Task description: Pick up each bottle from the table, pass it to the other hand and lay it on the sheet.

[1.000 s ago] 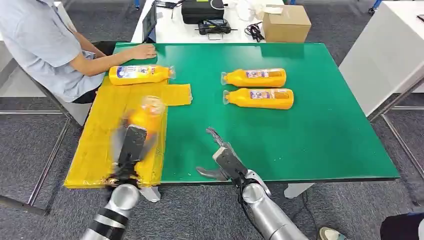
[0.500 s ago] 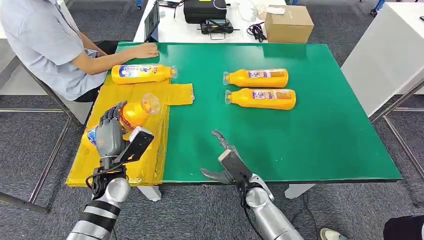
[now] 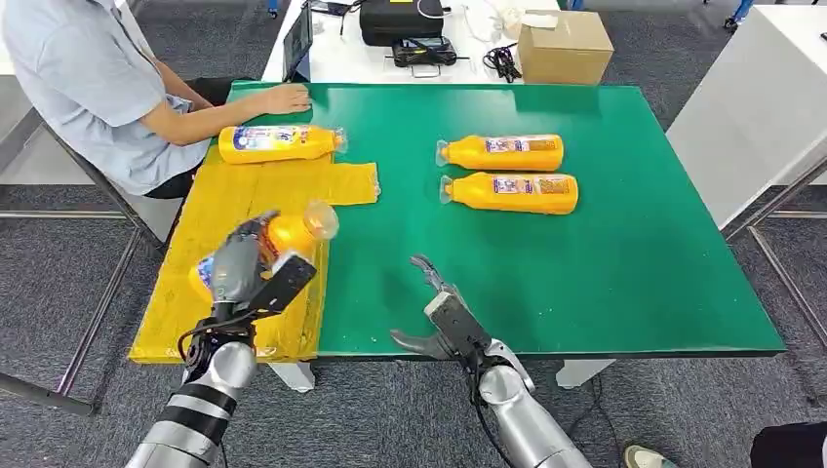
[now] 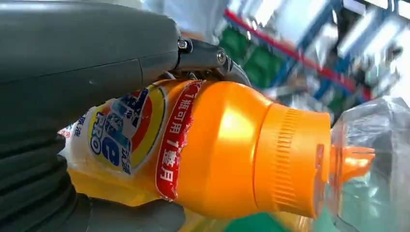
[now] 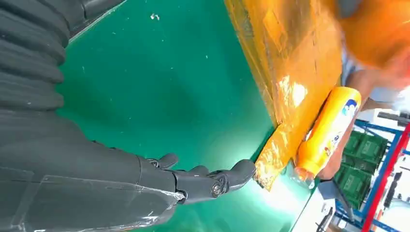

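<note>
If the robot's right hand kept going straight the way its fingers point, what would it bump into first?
Probably the yellow sheet. The open right hand points up the green table and leftward, toward the sheet's far corner and the bottle lying there. Depth is hard to judge.

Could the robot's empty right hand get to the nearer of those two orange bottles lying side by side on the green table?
Probably yes. The right hand is open and holds nothing, and only bare green table lies between it and the nearer bottle. Whether the arm stretches that far, I cannot tell.

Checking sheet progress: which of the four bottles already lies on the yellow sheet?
The bottle beside the person's arm, at the sheet's far end.
</note>
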`<state>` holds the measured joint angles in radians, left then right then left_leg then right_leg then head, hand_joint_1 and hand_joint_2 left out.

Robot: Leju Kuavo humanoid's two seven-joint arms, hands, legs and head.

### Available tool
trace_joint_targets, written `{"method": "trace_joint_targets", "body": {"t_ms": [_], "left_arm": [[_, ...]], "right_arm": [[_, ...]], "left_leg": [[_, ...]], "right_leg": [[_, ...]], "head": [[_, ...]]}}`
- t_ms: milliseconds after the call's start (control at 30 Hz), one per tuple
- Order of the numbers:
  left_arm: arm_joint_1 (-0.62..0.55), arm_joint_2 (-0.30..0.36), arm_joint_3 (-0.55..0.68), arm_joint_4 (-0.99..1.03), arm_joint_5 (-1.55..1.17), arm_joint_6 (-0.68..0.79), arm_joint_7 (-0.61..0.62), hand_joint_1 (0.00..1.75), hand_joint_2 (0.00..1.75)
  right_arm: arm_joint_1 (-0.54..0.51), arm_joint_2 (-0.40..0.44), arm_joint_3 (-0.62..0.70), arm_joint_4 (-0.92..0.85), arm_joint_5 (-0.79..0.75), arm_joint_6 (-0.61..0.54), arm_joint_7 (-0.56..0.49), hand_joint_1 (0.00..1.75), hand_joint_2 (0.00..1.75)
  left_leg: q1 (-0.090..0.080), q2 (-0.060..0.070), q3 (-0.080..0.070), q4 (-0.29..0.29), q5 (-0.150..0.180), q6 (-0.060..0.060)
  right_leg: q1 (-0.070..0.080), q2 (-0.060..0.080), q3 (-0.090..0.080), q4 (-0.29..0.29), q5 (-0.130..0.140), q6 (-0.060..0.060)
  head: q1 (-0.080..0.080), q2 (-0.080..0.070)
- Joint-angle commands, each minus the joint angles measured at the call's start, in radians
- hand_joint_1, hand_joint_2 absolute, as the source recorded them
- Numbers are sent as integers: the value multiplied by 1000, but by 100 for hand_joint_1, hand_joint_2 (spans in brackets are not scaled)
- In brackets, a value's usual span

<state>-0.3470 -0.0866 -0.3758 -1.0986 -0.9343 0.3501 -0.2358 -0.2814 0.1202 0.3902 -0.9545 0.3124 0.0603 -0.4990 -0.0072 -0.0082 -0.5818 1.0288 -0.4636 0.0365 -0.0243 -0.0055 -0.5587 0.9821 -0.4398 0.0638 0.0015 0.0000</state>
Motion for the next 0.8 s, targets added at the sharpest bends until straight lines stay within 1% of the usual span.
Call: {"method": "trace_joint_targets", "body": {"t_ms": [33,67,167,267,300,333,367,400,433,500,533,633,667,700,733,767,800], "left_arm": [[-143,73,-138,310,-73,-104,17,175,175],[-152,77,-146,330,-89,-106,21,175,175],[-162,81,-148,354,-100,-104,25,175,175],[-170,84,-160,371,-119,-120,37,175,175],[-171,85,-159,381,-122,-127,42,66,175],[-171,87,-162,388,-129,-125,40,35,175],[-174,93,-170,402,-137,-138,37,84,175],[-174,93,-166,408,-133,-141,36,77,175],[-174,91,-161,414,-128,-141,35,120,175],[-185,91,-164,440,-137,-144,44,124,175],[-188,91,-164,444,-137,-147,44,115,175],[-188,91,-164,444,-137,-147,44,115,175],[-188,91,-164,444,-137,-147,44,115,175],[-188,91,-164,444,-137,-147,44,115,175],[-188,91,-164,444,-137,-147,44,115,175],[-198,89,-172,463,-143,-163,48,24,175],[-204,90,-176,476,-145,-177,51,7,175]], "right_arm": [[-48,9,-15,40,7,20,-3,0,175],[-50,11,-15,43,8,20,-3,0,175],[-51,13,-15,47,8,20,-3,0,175],[-51,12,-14,48,9,22,-5,0,175],[-52,13,-14,50,10,21,-5,0,175],[-52,14,-15,51,10,20,-5,0,175],[-55,14,-14,54,11,21,-7,0,175],[-57,14,-14,57,12,21,-7,0,175],[-58,14,-15,58,12,20,-7,0,175],[-62,15,-16,60,12,21,-9,0,175],[-64,16,-15,59,12,21,-10,0,175],[-64,16,-15,59,12,21,-10,0,175],[-64,16,-15,59,12,21,-10,0,175],[-64,16,-15,59,12,21,-10,0,175],[-64,16,-15,59,12,21,-10,0,175],[-65,16,-15,63,12,22,-11,0,175],[-66,17,-15,65,12,22,-11,0,175]], "left_leg": [[1,1,1,0,0,-2],[2,1,2,0,0,-3],[1,1,1,0,0,-2],[2,2,2,0,0,-3],[2,2,2,-1,0,-2],[1,2,1,0,0,-2],[2,3,2,0,0,-3],[1,3,2,-1,0,-2],[1,2,2,0,0,-2],[2,3,2,-1,0,-2],[2,3,3,0,0,-3],[1,3,2,0,0,-2],[3,5,4,-1,0,-4],[2,3,2,-1,0,-2],[2,4,3,-1,0,-3],[2,3,3,0,0,-2],[1,2,3,-1,0,-2]], "right_leg": [[1,1,1,0,0,-2],[2,1,2,0,1,-4],[1,1,1,0,0,-2],[2,2,2,-1,1,-4],[2,2,1,0,1,-3],[2,1,1,0,0,-2],[2,2,2,0,1,-3],[2,2,2,0,1,-3],[1,2,1,0,1,-2],[2,2,2,0,1,-3],[2,3,2,0,1,-4],[1,2,2,0,1,-2],[4,4,3,-1,1,-5],[2,3,2,0,1,-3],[3,3,3,0,1,-4],[2,2,2,0,1,-3],[1,2,2,0,1,-2]], "head": [[0,0],[0,0],[0,0],[0,0],[0,0],[0,0],[0,0],[0,0],[0,0],[1,0],[0,0],[0,0],[0,0],[0,0],[0,0],[0,0],[0,0]]}}
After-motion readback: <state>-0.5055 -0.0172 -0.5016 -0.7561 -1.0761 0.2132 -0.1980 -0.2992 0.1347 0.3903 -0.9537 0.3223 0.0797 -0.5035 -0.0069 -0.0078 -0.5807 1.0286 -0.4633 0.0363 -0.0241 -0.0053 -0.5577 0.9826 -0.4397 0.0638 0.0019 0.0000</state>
